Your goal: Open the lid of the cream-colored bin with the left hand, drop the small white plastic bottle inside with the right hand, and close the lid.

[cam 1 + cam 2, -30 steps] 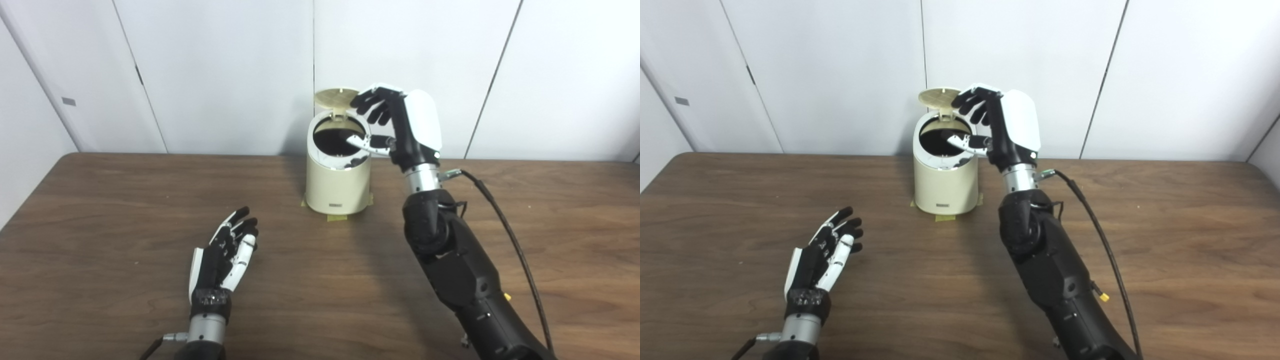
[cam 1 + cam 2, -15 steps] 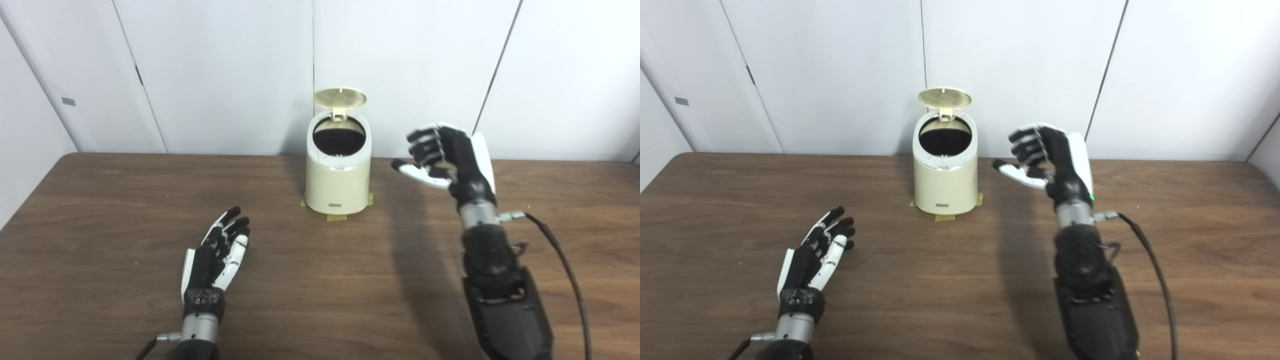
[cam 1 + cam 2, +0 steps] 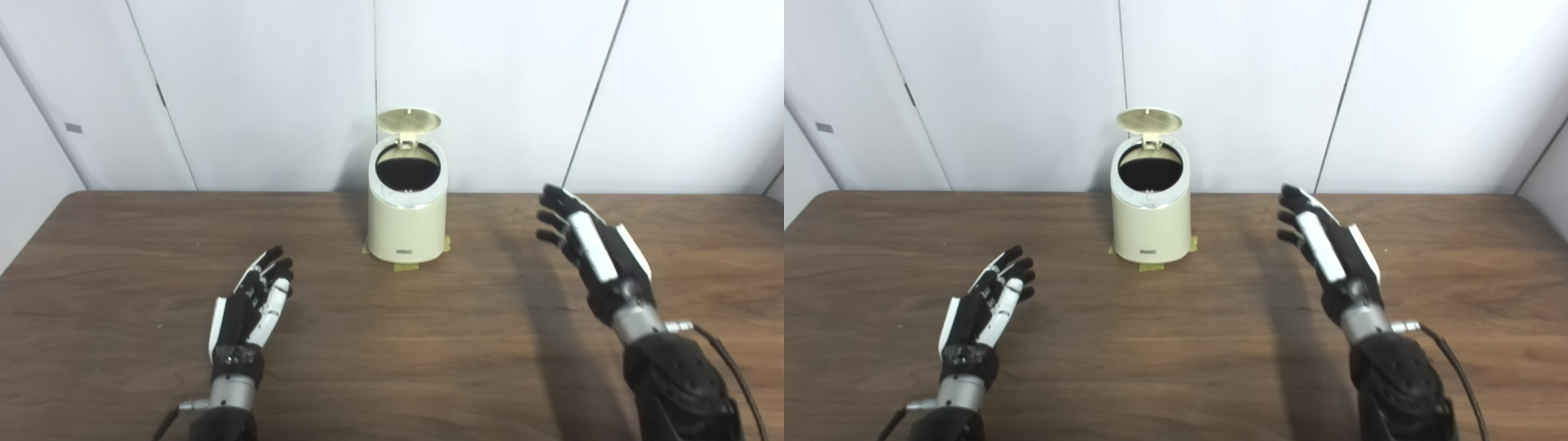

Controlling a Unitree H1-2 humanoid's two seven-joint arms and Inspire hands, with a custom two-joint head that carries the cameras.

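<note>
While the lid (image 3: 408, 119) of the cream-colored bin (image 3: 407, 226) is flipped up and standing behind the opening, the dark inside of the bin is on full show, though I honestly can't make out anything down in there, so no sign of the small white plastic bottle in either view. The bin sits toward the back middle of the brown wooden tabletop (image 3: 392, 367), near the white wall panels (image 3: 275, 92), with little bits of yellowish tape (image 3: 405, 267) poking out at its base. Left robot hand (image 3: 248, 309) is lying low over the tabletop on the near left, released, holding nothing, fingers stretched out and a bit spread, pointing up toward the bin but well apart from it. Right robot hand (image 3: 588, 251) is off to the right of the bin, also well apart from it, raised above the wood with its shadow falling on the surface beside it. It's released too, fingers straight and fanned out toward the far edge, nothing in its grip. A black cable (image 3: 729, 373) loops off its wrist toward the bottom right corner. Both forearms come in from the bottom edge, black casing with silver wrist sections. Lid's not closed at this point.
</note>
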